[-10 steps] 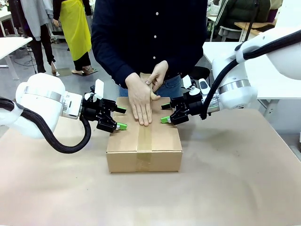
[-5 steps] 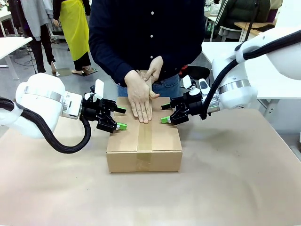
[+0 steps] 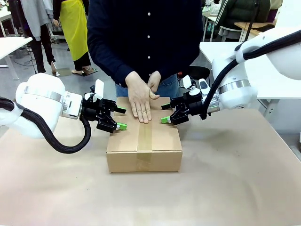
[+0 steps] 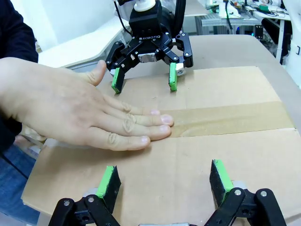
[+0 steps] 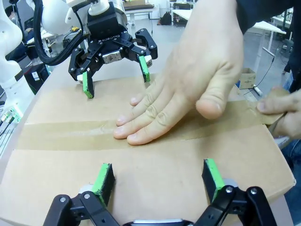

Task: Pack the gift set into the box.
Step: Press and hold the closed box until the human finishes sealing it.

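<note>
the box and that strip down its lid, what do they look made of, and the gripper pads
The box: plain brown cardboard, matte. The strip: probably brown packing tape, slightly glossy and wrinkled, running down the seam under the person's hand. The pads of the left gripper and right gripper: green, matte, possibly rubber.

The person's hand (image 3: 140, 100) lies flat across the taped box (image 3: 144, 141) top, blocking the middle between both gaping grippers.

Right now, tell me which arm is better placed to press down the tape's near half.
Neither clearly, perhaps the left: both open grippers, left and right, flank the closed brown cardboard box, and the left sits slightly nearer the bare tape strip below the person's hand.
</note>
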